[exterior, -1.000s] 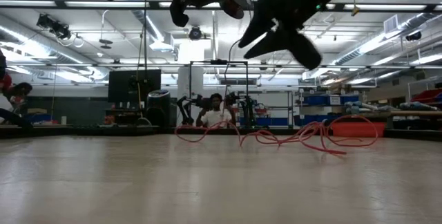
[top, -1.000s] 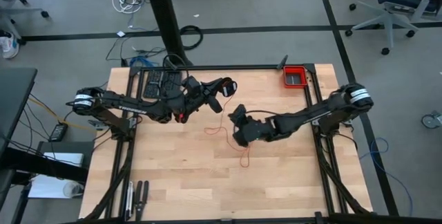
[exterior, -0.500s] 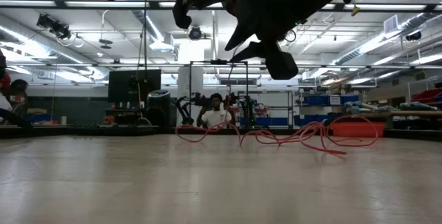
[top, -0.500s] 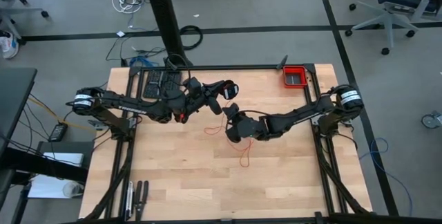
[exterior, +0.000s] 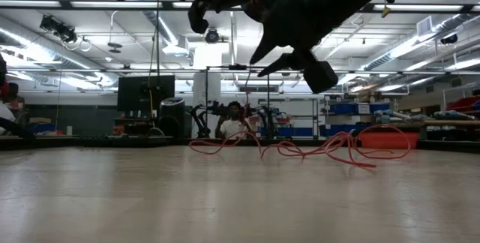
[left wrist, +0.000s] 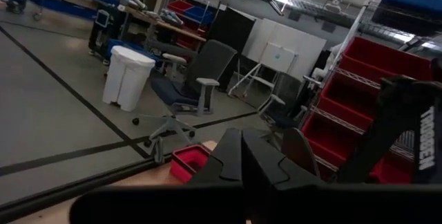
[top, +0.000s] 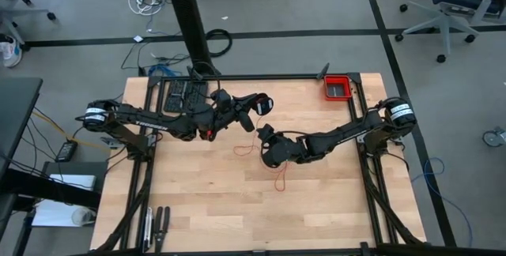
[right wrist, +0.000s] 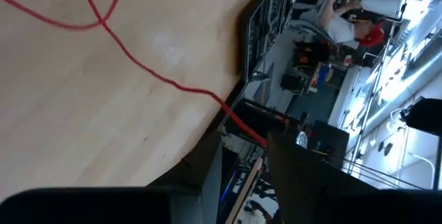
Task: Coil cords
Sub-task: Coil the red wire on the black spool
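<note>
I see the thin bright red cord lying as a loose wavy strand on the wooden counter, not coiled. My right pincer hovers above it, spread. The left pincer hangs nearby, pressed together, empty.

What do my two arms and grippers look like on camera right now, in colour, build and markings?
Both arms are dark, slim and jointed. The left arm and right arm each have a white-and-black round cap at the outer joint. The left gripper ends in a round, pale-ringed part; the right gripper is a bulky black block. In the low view a small green light shows on the right arm. White lettering marks a dark part in the left wrist view.
</note>
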